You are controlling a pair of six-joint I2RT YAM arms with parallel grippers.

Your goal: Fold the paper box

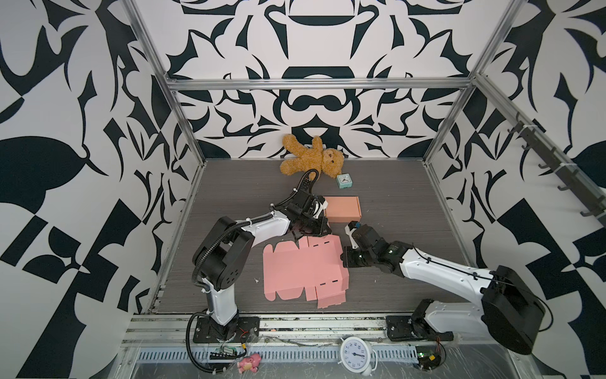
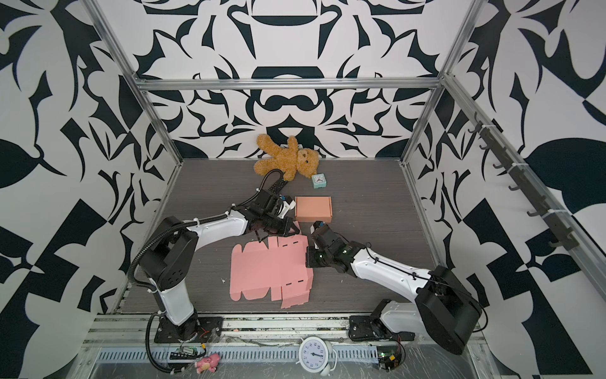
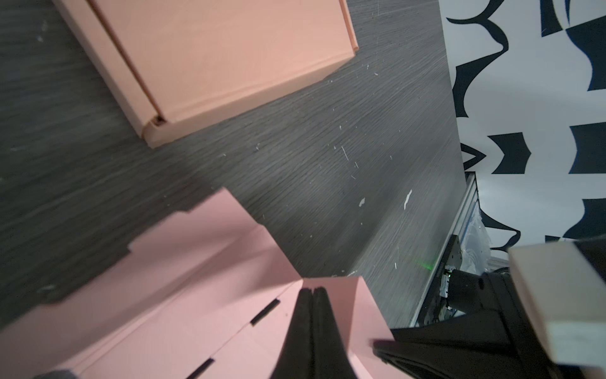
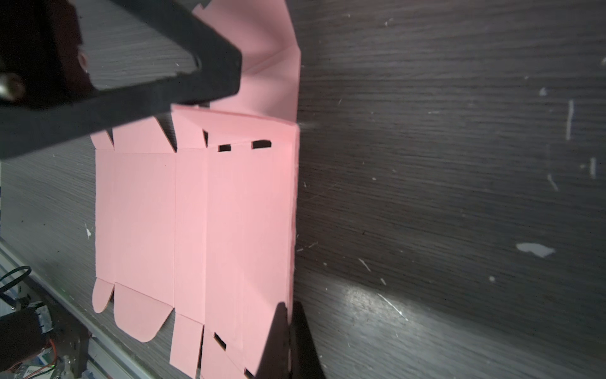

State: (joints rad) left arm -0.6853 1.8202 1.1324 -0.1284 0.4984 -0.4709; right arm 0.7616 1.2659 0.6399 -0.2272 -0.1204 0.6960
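The paper box (image 1: 295, 272) (image 2: 262, 272) is a flat pink cut-out lying on the grey table in both top views. Its right edge and far flap are bent upward. My left gripper (image 1: 319, 233) (image 3: 313, 290) is shut, with its tips resting on the crease at the sheet's far right corner (image 3: 344, 295). I cannot tell whether paper is pinched there. My right gripper (image 1: 343, 264) (image 4: 290, 305) is shut on the raised right edge (image 4: 293, 213) of the sheet, near its middle. The left arm's fingers (image 4: 213, 59) hang over the far flap.
A finished peach box (image 1: 342, 208) (image 3: 223, 59) sits just beyond the sheet. A teddy bear (image 1: 311, 159) and a small teal clock (image 1: 344, 181) lie by the back wall. A white alarm clock (image 1: 355, 354) and a pink toy (image 1: 249, 362) are in front of the table's edge.
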